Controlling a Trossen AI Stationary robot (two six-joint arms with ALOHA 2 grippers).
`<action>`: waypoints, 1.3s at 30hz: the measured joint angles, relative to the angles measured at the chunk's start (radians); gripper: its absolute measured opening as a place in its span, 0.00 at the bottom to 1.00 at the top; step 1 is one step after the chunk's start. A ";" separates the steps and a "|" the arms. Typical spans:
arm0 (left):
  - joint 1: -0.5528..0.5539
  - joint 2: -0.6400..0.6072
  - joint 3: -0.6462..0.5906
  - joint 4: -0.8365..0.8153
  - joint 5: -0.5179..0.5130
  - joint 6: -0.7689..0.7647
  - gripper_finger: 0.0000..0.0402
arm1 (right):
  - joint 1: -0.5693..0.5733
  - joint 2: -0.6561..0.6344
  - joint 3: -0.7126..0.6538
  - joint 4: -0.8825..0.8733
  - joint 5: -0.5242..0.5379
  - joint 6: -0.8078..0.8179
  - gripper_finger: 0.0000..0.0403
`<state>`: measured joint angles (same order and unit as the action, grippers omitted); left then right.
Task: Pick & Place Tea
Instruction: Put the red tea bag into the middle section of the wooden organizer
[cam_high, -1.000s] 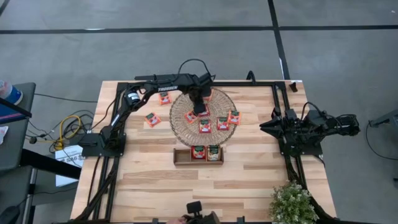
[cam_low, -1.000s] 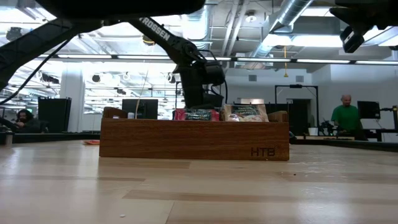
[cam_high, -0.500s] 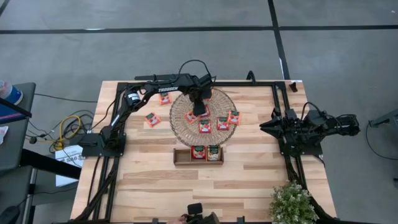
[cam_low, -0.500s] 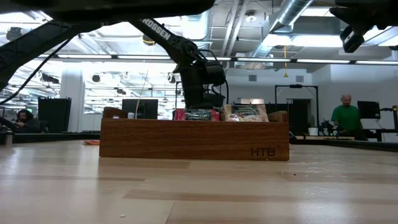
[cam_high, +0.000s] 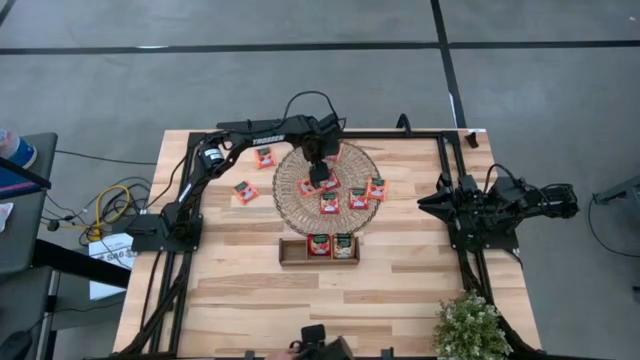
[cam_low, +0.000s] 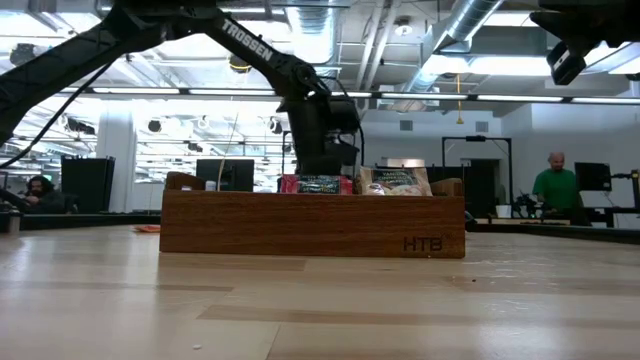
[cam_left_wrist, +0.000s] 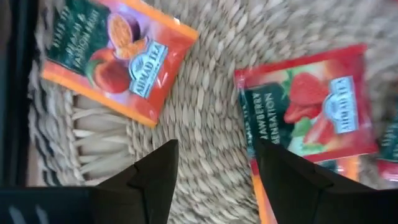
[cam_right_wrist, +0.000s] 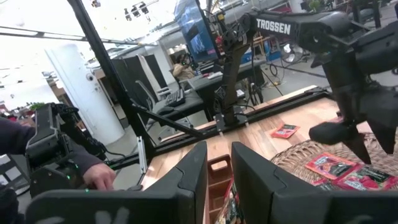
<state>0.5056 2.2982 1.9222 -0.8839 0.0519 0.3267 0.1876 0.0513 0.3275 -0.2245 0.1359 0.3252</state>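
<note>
Change: the left gripper (cam_high: 318, 170) has been raised slightly above the woven mat and its fingers have been spread apart; nothing is held between them.
Tabletop (cam_high: 250, 300): pale wooden planks with visible grain, rectangular, framed by dark rails at its left and right edges; the near half is largely bare.
Left arm: dark and jointed, reached from the left edge over the far-centre area.
Right arm: folded at the right edge, well apart from the mat; the right gripper (cam_right_wrist: 217, 180) is seen with a narrow gap between its fingers, nothing between them.
Woven mat (cam_high: 290, 195): round, pale braided straw, coarse ribbed texture, set toward the far edge at centre.
Wooden tray (cam_high: 294, 252): brown, oblong, compartmented, just nearer than the mat; two sachets are stood in it.
Tea (cam_high: 328, 203): flat square foil sachets, mostly red-orange; several are lain on the mat under and beside the left gripper, one at the mat's right rim, two on bare wood left of the mat.
Left wrist view: an orange sachet (cam_left_wrist: 118, 56) and a red strawberry sachet (cam_left_wrist: 308, 99) are lain flat on the weave, apart from each other.
Plant (cam_high: 470, 328): leafy, at the near right corner.
</note>
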 joint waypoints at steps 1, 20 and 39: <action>0.000 0.000 0.013 -0.003 0.012 -0.001 0.52 | 0.000 0.000 0.000 0.000 0.000 0.000 0.16; -0.010 0.053 0.073 -0.068 0.083 -0.095 0.52 | 0.000 0.000 0.000 -0.001 0.000 -0.001 0.16; -0.051 0.095 0.081 -0.060 -0.111 -0.053 0.38 | 0.000 0.000 0.000 0.000 0.000 0.008 0.16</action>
<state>0.4551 2.3928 2.0033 -0.9441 -0.0595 0.2739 0.1877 0.0513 0.3275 -0.2241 0.1360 0.3332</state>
